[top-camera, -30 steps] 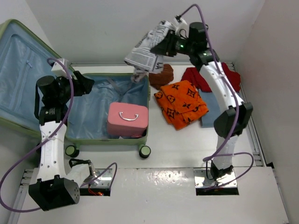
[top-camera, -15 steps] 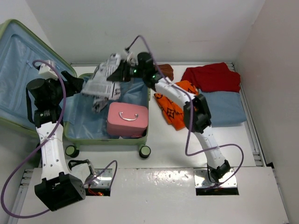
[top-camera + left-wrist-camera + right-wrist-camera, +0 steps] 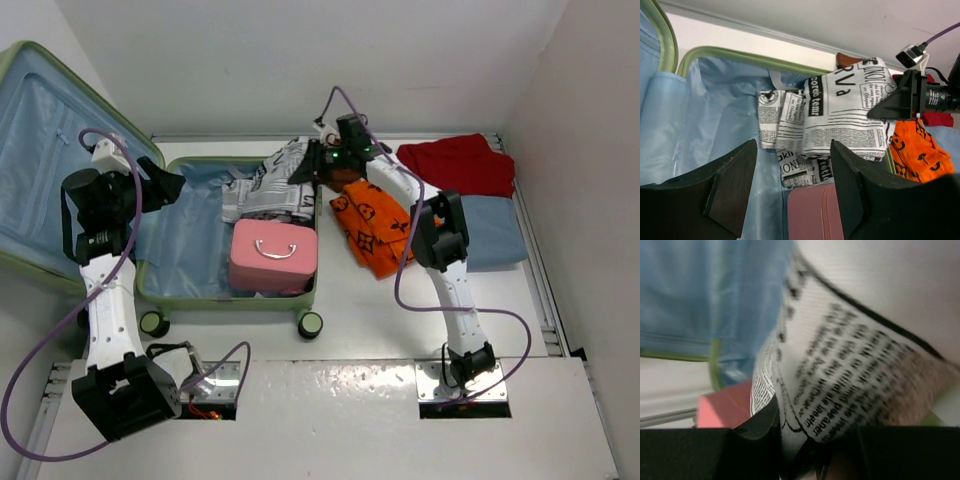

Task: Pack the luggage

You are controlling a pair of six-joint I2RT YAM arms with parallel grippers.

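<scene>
Right gripper clamping newspaper-print cloth at luggage far-right corner, fingertips buried, blurred; left gripper hanging agape.

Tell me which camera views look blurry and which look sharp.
Right wrist: blurred, the newspaper-print cloth too close to focus. Left wrist: sharp, the cloth's print legible. Top external: sharp, with mild glare on the near mounting plate.

The blurred newsprint garment swallows the right gripper's fingertips. The luggage lid is cropped at the left edge.
</scene>
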